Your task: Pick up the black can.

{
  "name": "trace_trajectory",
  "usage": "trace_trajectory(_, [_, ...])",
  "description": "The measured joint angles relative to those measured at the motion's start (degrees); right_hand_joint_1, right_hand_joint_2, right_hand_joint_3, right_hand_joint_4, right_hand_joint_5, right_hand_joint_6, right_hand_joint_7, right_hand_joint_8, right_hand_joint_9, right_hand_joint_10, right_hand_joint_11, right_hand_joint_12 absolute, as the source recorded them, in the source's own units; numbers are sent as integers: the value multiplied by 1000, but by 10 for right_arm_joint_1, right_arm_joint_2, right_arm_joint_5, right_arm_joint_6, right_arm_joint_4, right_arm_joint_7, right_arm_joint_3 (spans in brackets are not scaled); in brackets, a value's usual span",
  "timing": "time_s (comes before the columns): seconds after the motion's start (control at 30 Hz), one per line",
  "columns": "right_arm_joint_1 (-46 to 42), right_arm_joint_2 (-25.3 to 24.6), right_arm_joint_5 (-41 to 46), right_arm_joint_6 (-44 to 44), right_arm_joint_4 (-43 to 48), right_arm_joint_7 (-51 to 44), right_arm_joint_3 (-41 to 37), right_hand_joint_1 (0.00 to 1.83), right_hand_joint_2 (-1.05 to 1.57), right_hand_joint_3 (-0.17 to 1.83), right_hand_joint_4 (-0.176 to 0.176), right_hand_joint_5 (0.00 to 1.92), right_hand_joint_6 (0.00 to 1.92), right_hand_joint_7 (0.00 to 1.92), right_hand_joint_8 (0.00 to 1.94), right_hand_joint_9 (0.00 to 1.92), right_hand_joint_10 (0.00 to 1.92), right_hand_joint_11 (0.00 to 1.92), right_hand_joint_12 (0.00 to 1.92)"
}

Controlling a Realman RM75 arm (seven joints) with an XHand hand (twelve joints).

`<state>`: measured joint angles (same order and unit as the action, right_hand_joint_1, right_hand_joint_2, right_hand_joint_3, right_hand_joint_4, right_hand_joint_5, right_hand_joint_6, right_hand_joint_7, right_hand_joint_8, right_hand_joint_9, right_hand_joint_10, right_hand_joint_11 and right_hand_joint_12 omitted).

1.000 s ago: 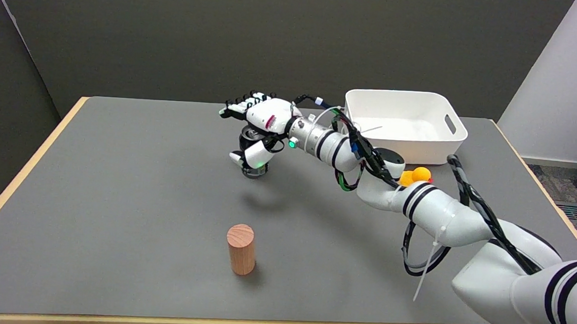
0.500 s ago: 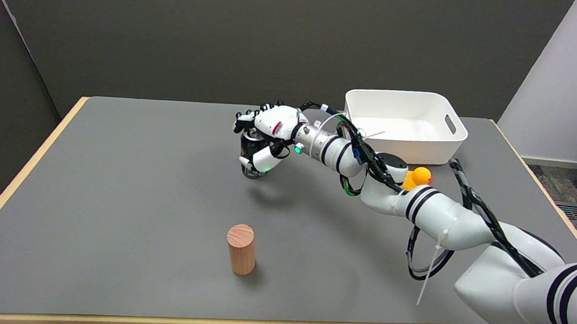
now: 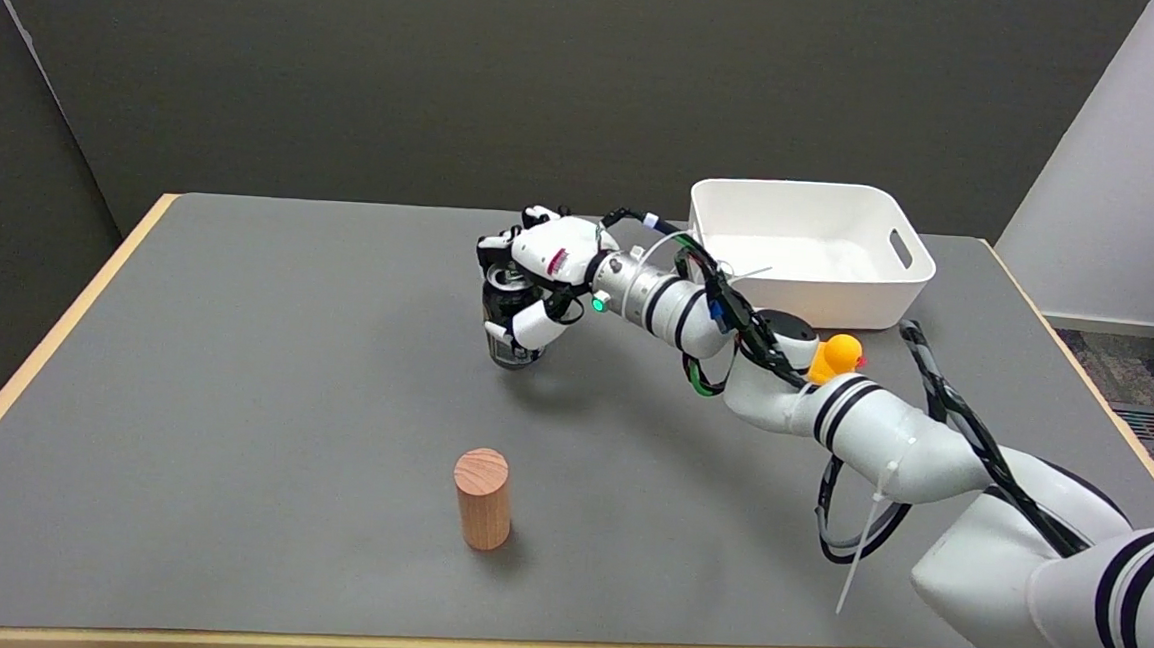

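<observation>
The right hand (image 3: 539, 262) is wrapped around the black can (image 3: 505, 320), its fingers (image 3: 497, 249) curled over the can's top and far side and the thumb pressed on the near side, so they hold the can. The can stands upright near the middle of the grey worktop (image 3: 234, 363), its base apparently on the surface. A wooden cylinder (image 3: 482, 498) stands at 6 o'clock from the can, well apart. A white bin (image 3: 808, 248) sits at 2 o'clock, with a yellow rubber duck (image 3: 839, 355) just in front of it.

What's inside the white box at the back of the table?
The white box looks empty: only its pale floor shows. Its near wall hides the front strip of the floor, so something small and flat there would not show.
</observation>
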<state>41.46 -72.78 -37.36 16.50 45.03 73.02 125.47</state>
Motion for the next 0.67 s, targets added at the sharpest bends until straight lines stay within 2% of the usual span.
trace_trajectory(0.3, [-2,3,-4,2,10,-3,-19,824,689,806,13,597,1921,670,1941,915,1921,127,1921])
trace_trajectory(0.4, [-3,6,-5,2,21,-7,-39,831,736,714,13,605,1921,665,1941,909,1921,175,1921])
trace_trajectory(0.5, [-4,11,-5,1,33,-12,-57,832,742,724,8,601,1921,671,1941,922,1921,260,1921])
trace_trajectory(0.67, [-8,26,-7,-11,65,-23,-99,831,749,721,3,577,1921,662,1941,923,1921,248,1921])
